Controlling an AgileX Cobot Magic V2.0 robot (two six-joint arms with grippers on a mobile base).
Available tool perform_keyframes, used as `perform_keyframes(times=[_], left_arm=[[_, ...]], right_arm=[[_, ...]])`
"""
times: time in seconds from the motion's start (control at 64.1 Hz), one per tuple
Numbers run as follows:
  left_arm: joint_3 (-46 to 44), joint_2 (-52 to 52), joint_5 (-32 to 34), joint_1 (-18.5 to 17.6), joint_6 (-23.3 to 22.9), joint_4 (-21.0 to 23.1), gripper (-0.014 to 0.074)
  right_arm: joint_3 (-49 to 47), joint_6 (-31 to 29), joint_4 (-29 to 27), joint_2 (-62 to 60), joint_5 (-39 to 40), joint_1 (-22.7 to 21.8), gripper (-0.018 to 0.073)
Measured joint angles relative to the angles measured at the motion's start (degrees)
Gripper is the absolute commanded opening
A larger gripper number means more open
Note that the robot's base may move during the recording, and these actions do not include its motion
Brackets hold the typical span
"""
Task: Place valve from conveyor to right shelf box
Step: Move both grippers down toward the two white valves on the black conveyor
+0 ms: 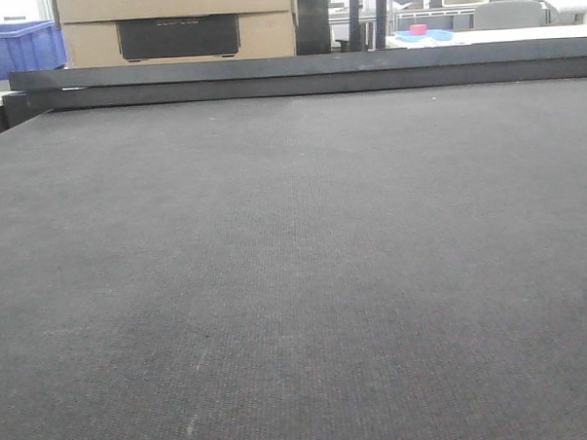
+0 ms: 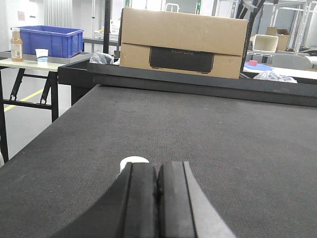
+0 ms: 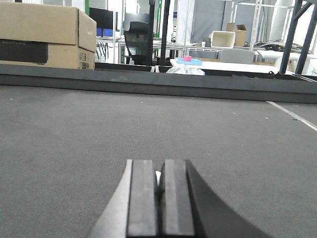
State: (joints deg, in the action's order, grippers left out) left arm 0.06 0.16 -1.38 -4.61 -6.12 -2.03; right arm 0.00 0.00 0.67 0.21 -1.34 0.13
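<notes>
My left gripper (image 2: 157, 166) ended in two matte black fingers (image 2: 141, 198), each a flat-topped slab with a squared, blunt tip. A raised lip ran along the outer edge of each. Beyond it the sides swept outward in a smooth curve toward the wrist, and one flank caught a pale grey sheen. My right gripper (image 3: 159, 163) was the same make: two black fingers (image 3: 142, 198), square at the tips, with curved flanks widening behind them.

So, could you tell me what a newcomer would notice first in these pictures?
The dark grey conveyor fills every view. Beyond its black rail stands a big cardboard box, a blue crate to its left. A small white round object peeks out just past the shut left gripper.
</notes>
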Motion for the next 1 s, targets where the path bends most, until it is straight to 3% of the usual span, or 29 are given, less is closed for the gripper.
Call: perform_keyframes(times=[0.89, 0.999], left_arm=[[0.0, 0.0, 0.8, 0.0, 0.0, 0.0, -0.0111], [-3.3, 0.0, -4.5, 0.0, 0.0, 0.0, -0.0111]], right_arm=[[0.0, 0.0, 0.0, 0.0, 2.0, 0.0, -0.0168], [-1.0, 0.0, 0.0, -0.1, 0.4, 0.0, -0.0168]])
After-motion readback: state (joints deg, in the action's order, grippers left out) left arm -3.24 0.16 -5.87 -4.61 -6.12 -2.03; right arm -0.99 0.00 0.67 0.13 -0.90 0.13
